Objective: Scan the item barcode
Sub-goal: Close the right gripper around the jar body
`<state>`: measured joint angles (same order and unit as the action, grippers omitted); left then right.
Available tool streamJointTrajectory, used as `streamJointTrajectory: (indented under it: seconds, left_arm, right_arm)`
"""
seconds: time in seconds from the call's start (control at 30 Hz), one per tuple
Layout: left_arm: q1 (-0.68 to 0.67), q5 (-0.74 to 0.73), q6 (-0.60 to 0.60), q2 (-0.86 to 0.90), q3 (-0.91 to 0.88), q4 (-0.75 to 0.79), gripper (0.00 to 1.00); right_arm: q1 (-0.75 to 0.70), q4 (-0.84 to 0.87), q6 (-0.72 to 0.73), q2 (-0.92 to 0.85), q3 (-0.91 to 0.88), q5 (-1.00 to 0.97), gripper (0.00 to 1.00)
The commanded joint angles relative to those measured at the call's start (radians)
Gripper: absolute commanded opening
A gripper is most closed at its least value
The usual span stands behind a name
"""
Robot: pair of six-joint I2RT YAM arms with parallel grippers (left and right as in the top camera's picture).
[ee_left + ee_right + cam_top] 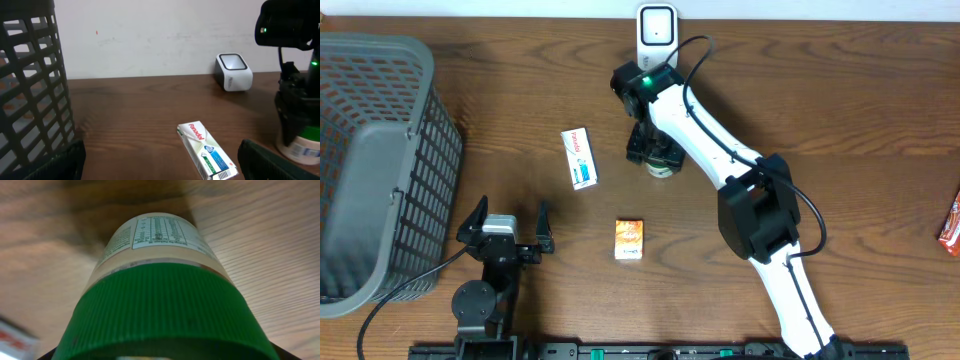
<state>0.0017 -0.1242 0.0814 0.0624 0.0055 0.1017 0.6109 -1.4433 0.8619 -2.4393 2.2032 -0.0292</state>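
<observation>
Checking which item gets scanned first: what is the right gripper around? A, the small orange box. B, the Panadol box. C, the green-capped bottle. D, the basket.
C: overhead, the right gripper is around the green-capped bottle, whose cap fills the right wrist view.

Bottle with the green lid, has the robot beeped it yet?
Not yet. Done: the right gripper is at the bottle and looks clamped on its green cap. In hand: the bottle appears to stand on the table, just in front of the white scanner. Left: lift it and show its barcode to the scanner. The left gripper sits open.
</observation>
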Motion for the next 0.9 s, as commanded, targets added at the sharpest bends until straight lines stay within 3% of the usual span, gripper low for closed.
streamJointTrajectory:
  seconds: [0.0,0.2,0.77,0.87]
  left_arm:
    - [-0.001,0.009,-0.005,-0.006,-0.001,0.003,0.96]
    - [-0.001,0.009,-0.005,-0.006,-0.001,0.003,0.96]
    - [-0.001,0.009,-0.005,-0.006,-0.001,0.003,0.96]
    - [-0.001,0.009,-0.005,-0.006,-0.001,0.003,0.96]
  right_arm:
    - [0.024,-0.023,-0.222,-0.005,0.014,-0.121,0.62]
    - [0.054,-0.024,-0.348,-0.005,0.014,-0.131,0.66]
    - [0.063,-0.079,-0.374,0.029,0.016,-0.078,0.78]
    - [0.063,-0.072,-0.368,0.080,0.017,-0.046,0.99]
